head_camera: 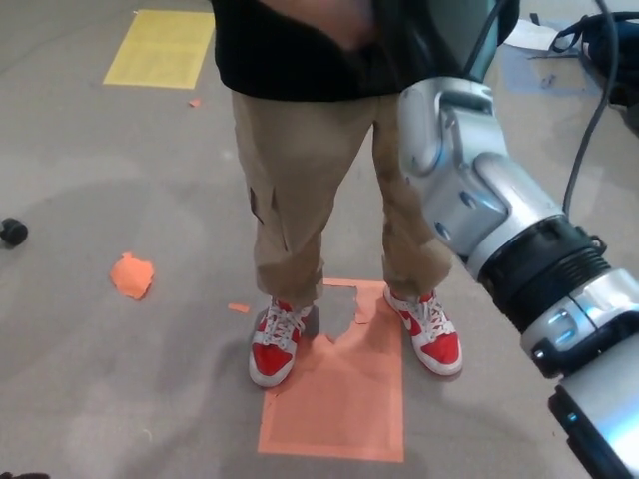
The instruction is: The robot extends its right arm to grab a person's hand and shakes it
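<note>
The right hand (439, 35) and the person's hand (334, 18) are blurred and cut off by the top edge, seemingly touching, so its grasp cannot be told, while open grey floor (110, 379) lies left of the red shoes (275, 344)

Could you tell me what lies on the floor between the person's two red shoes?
In the head view, the torn top edge of the orange sheet lies between the left-hand shoe and the right-hand shoe; otherwise bare floor.

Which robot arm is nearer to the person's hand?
Right. The right arm reaches up to the person's hand at the top edge; the left arm is not in view.
</note>
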Motion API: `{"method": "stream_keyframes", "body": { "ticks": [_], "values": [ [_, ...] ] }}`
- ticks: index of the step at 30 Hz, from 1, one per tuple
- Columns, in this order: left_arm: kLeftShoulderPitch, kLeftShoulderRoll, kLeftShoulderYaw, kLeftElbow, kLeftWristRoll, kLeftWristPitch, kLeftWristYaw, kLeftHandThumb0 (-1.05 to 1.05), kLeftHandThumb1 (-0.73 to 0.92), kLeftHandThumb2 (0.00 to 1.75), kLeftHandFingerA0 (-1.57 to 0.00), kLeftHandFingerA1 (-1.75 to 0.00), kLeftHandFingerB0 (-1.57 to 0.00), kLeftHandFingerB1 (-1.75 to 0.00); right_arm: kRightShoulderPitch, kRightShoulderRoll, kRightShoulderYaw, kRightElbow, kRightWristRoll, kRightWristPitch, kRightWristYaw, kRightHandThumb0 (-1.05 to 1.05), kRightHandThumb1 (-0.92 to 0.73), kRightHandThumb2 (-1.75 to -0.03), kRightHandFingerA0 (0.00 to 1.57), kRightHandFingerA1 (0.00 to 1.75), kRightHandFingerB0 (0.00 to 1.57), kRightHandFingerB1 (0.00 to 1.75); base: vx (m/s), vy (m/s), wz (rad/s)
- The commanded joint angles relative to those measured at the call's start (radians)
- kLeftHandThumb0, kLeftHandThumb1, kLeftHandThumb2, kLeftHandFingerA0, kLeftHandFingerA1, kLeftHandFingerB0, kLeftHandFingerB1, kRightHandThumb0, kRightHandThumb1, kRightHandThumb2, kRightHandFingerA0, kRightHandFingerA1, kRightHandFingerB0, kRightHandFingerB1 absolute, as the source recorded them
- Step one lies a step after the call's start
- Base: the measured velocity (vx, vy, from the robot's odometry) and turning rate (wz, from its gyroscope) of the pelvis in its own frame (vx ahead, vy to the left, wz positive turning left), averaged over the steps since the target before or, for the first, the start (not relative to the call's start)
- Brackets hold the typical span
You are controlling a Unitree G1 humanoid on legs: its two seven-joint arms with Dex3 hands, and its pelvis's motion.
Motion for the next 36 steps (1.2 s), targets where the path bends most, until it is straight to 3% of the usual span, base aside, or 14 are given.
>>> {"method": "stream_keyframes", "body": {
  "ticks": [1,6,7,8,10,11,12,19,21,22,24,32,33,36],
  "values": [
    [0.013,0.025,0.002,-0.001,-0.006,-0.004,-0.010,-0.32,0.65,1.16,0.00,-0.47,0.00,-0.47,0.041,-0.005,-0.014,0.029,-0.003,-0.002,-0.015,-0.17,-0.54,-0.58,0.82,1.53,0.76,0.93,0.00,0.000,0.00],
    [0.011,0.025,0.010,-0.022,-0.015,0.028,-0.016,-0.32,0.63,1.15,0.00,-0.47,0.00,-0.47,0.041,0.015,-0.012,0.182,0.016,-0.009,0.012,-0.18,-0.56,-0.59,0.81,1.50,0.71,1.05,0.00,0.000,0.00],
    [0.013,0.026,0.009,-0.030,-0.015,0.032,-0.020,-0.32,0.63,1.15,0.00,-0.47,0.00,-0.47,0.043,0.019,-0.009,0.213,0.016,-0.018,0.008,-0.20,-0.56,-0.57,0.90,1.18,0.79,0.78,0.00,0.000,0.00],
    [0.014,0.030,0.008,-0.026,-0.017,0.009,-0.033,-0.67,0.78,1.06,-0.06,-0.43,-0.01,-0.36,0.055,0.033,-0.010,0.274,0.028,-0.016,0.032,-0.21,-0.54,-0.55,0.95,0.99,0.80,0.67,0.00,0.000,0.00],
    [0.012,0.031,0.009,-0.020,-0.018,-0.006,-0.035,-0.66,0.75,1.06,-0.12,-0.46,0.00,-0.40,0.071,0.044,-0.009,0.338,0.031,-0.041,0.026,-0.19,-0.53,-0.54,0.94,1.02,0.81,0.68,0.00,0.000,0.00],
    [0.013,0.030,0.013,-0.017,-0.024,-0.021,-0.040,-0.67,0.92,0.74,-0.13,-0.31,-0.12,-0.31,0.089,0.050,-0.004,0.383,0.027,-0.062,0.013,-0.19,-0.52,-0.54,0.96,0.98,0.80,0.65,0.00,0.000,0.00],
    [0.013,0.031,0.011,-0.020,-0.022,-0.023,-0.041,-0.67,0.76,1.05,-0.11,-0.45,0.00,-0.39,0.103,0.054,-0.003,0.413,0.028,-0.076,0.013,-0.17,-0.52,-0.55,0.96,0.93,0.80,0.66,0.00,0.000,0.00],
    [0.002,0.027,0.029,-0.008,-0.052,-0.045,-0.072,-0.63,0.76,1.04,-0.02,-0.35,-0.02,-0.33,0.191,0.080,-0.032,0.533,0.070,-0.114,0.119,-0.23,-0.51,-0.55,0.90,0.81,0.77,0.66,0.00,0.000,0.00],
    [-0.009,0.035,0.019,-0.005,-0.034,-0.036,-0.065,-0.65,0.76,1.06,-0.03,-0.36,-0.03,-0.35,0.193,0.083,-0.045,0.544,0.085,-0.117,0.155,-0.22,-0.54,-0.55,0.87,0.93,0.77,0.69,0.00,0.000,0.00],
    [-0.016,0.034,0.020,0.002,-0.035,-0.035,-0.066,-0.65,0.75,1.05,-0.04,-0.40,-0.04,-0.38,0.191,0.082,-0.049,0.545,0.086,-0.126,0.155,-0.24,-0.56,-0.55,0.83,1.15,0.74,0.90,0.00,0.000,0.00],
    [-0.026,0.032,0.024,0.011,-0.039,-0.032,-0.067,-0.65,0.75,1.04,-0.04,-0.40,-0.04,-0.38,0.183,0.080,-0.058,0.539,0.090,-0.146,0.150,-0.24,-0.55,-0.58,0.80,1.26,0.68,1.11,0.00,0.000,0.00],
    [-0.027,0.037,0.012,0.021,-0.023,-0.036,-0.050,-0.66,0.77,1.05,-0.04,-0.42,-0.03,-0.37,0.049,0.064,-0.088,0.342,0.096,-0.197,0.096,-0.28,-0.59,-0.56,0.71,1.61,0.69,1.29,0.00,0.000,0.00],
    [-0.026,0.038,0.007,0.011,-0.012,-0.009,-0.033,-0.33,0.61,1.14,0.00,-0.48,0.00,-0.47,0.039,0.056,-0.098,0.274,0.101,-0.202,0.103,-0.22,-0.58,-0.56,0.76,1.66,0.64,1.37,0.00,0.000,0.00],
    [-0.023,0.043,-0.007,0.011,0.015,-0.019,0.000,-0.33,0.63,1.15,0.00,-0.47,0.00,-0.47,0.029,0.036,-0.110,0.069,0.091,-0.164,0.127,-0.22,-0.59,-0.55,0.72,1.65,0.58,1.38,0.00,0.000,0.00]
  ]
}}
